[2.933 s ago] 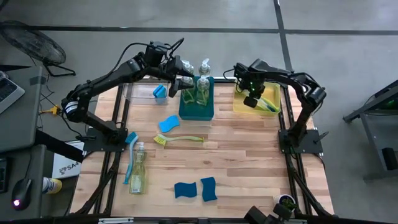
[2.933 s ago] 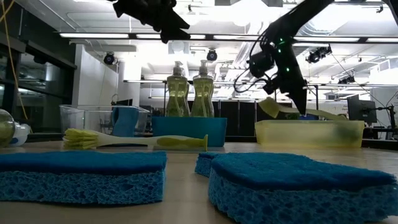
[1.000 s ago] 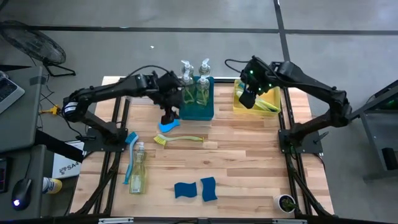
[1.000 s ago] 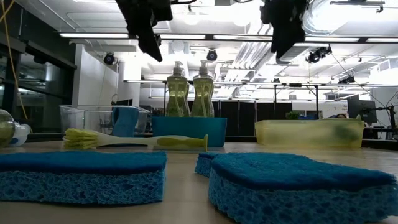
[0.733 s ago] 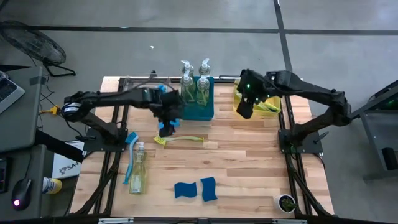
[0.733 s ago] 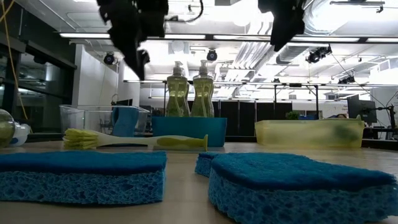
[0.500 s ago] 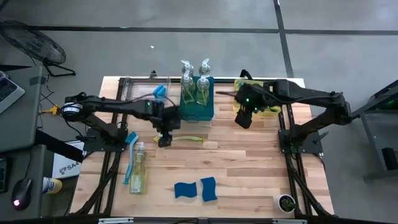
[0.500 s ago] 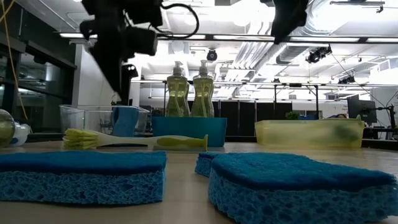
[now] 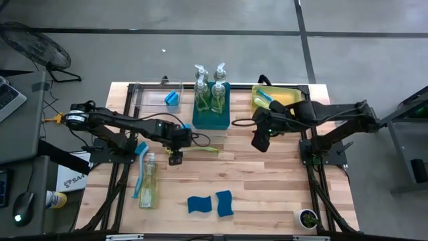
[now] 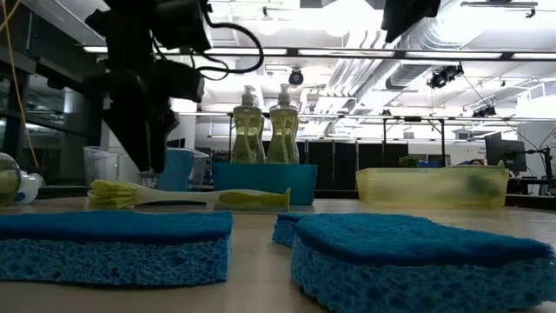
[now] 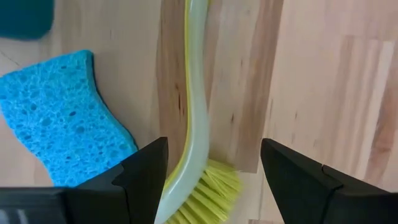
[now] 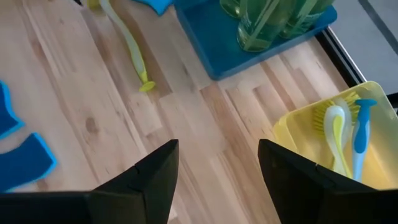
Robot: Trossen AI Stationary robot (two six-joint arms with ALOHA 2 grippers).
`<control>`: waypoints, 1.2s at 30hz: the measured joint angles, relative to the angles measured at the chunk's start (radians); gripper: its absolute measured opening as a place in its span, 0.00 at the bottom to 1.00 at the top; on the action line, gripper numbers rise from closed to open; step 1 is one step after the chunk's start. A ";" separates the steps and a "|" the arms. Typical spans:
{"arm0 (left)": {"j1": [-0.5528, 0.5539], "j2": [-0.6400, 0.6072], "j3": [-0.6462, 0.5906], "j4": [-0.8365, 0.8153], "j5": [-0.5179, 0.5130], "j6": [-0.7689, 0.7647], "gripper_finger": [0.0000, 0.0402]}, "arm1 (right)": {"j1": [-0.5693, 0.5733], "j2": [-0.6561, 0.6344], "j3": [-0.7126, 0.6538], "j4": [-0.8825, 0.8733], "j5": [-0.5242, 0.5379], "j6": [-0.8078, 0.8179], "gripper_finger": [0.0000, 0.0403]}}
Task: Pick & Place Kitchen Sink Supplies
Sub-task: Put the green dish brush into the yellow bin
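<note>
Left wrist view: left gripper (image 11: 211, 180) spread wide, straddling the lime brush (image 11: 194, 162) lying on the table (image 11: 323, 81), blue sponge (image 11: 59, 118) just beside. Right gripper (image 12: 214, 168) open, empty, near the yellow bin (image 12: 292, 149).

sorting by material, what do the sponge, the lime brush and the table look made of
Sponge: porous blue foam, open pores visible. Lime brush: smooth, glossy plastic handle, likely plastic bristles. Table: light wood planks, visible grain, matte finish.

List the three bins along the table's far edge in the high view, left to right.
clear bin → teal bin → yellow bin
</note>
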 joint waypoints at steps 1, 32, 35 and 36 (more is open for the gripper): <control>0.001 0.000 -0.012 0.015 0.000 0.000 0.63 | 0.009 0.000 0.000 0.005 0.005 0.005 0.53; 0.003 0.112 -0.102 0.177 0.003 0.074 0.61 | 0.136 0.002 0.000 0.172 0.081 0.086 0.54; 0.003 0.124 -0.101 0.176 0.004 0.063 0.54 | 0.136 0.002 0.000 0.177 0.079 0.087 0.54; 0.003 0.124 -0.101 0.177 0.004 0.055 0.51 | 0.136 0.002 0.000 0.180 0.079 0.087 0.54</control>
